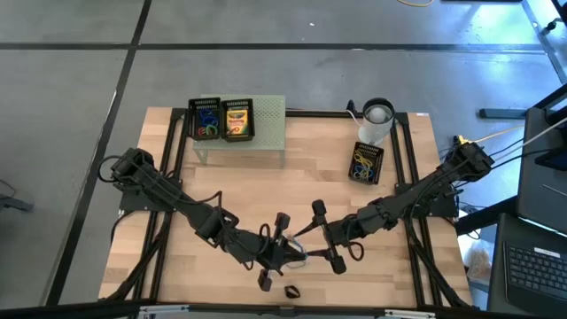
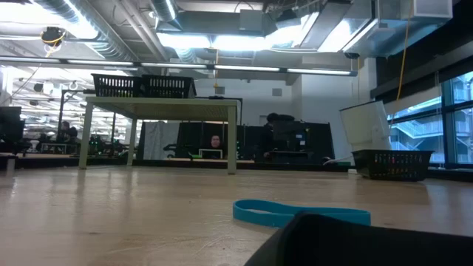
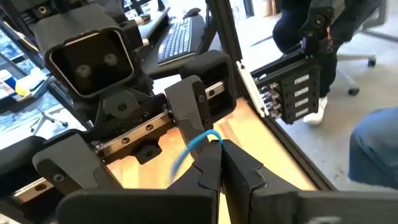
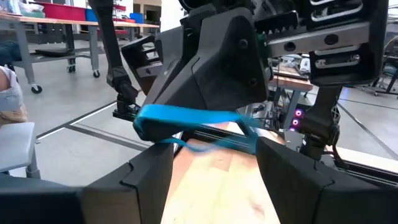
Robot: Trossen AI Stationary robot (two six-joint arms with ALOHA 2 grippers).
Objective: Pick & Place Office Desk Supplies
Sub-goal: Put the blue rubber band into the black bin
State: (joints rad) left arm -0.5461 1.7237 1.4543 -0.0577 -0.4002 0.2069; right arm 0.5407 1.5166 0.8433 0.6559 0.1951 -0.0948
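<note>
Pinching shut, the left gripper (image 3: 219,163) is holding a blue loop (image 4: 186,118), slack between the right gripper's (image 4: 214,165) part-open fingers.

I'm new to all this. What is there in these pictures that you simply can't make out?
- Baskets on the pale green stand, low view: seen level, so their walls hide what is inside.
- Dark shape, low view: cut off by the bottom edge.
- Blue band, right wrist view: its far end is hidden behind the left claw.
</note>
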